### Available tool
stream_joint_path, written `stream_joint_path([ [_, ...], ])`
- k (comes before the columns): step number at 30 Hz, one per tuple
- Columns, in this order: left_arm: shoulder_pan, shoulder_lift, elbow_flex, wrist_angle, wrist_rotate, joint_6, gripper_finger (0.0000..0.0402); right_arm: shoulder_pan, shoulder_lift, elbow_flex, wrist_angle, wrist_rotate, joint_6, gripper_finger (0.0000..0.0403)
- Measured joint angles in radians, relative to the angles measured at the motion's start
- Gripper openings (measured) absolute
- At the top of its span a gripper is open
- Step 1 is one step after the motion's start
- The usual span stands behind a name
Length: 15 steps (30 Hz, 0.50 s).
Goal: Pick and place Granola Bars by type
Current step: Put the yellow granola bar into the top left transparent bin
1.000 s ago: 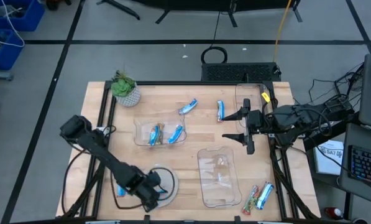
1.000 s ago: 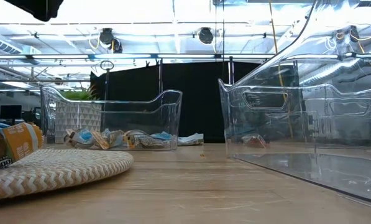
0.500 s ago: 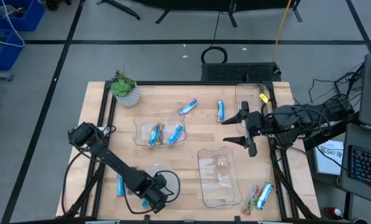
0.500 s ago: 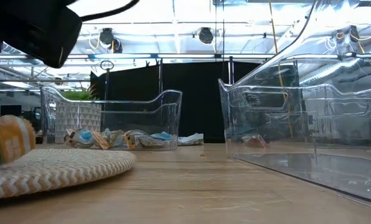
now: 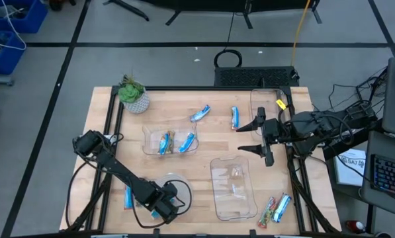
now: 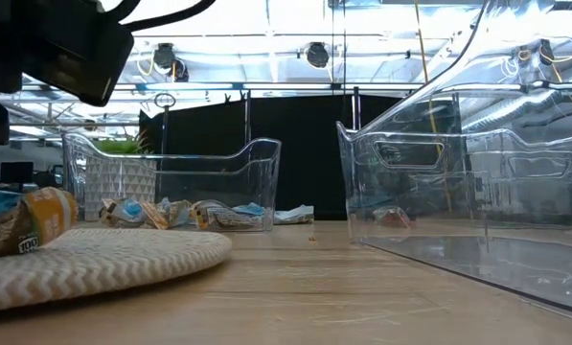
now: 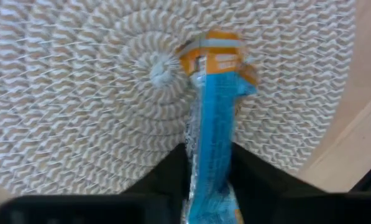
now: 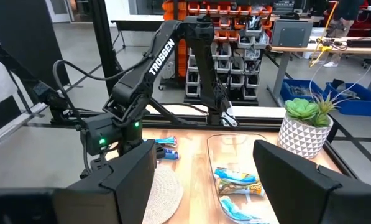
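A: Where is there room on the pale wooden table (image 5: 217, 142)?

B: The widest bare stretch runs between the clear plastic bin holding wrapped bars (image 5: 170, 141) and the empty clear plastic bin (image 5: 233, 187). The near-left corner is crowded: the left gripper (image 5: 163, 213) sits low over the round woven whitish plate (image 6: 94, 259), with its dark arm slanting across that side.

A: And on the right?

B: The right gripper (image 5: 257, 137), fingers spread wide, hangs above the strip between the empty bin and a third clear bin (image 5: 266, 99) at the far right. A potted green succulent in a white patterned pot (image 5: 132, 94) blocks the far-left corner.
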Motion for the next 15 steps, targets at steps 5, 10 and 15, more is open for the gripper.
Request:
stream_joint_path([
  [5, 0.003, -0.027, 0.015, 0.001, -0.029, 0.001, 0.0030, 0.000, 0.000, 0.000, 0.000, 0.001, -0.002, 0.0263],
  [10, 0.082, -0.191, 0.043, -0.135, -0.114, 0.007, 0.0025, 0.000, 0.000, 0.000, 0.000, 0.002, -0.001, 0.0263],
  [15, 0.282, -0.415, 0.081, -0.350, -0.271, 0.128, 0.0020, 0.000, 0.000, 0.000, 0.000, 0.006, -0.001, 0.0263],
])
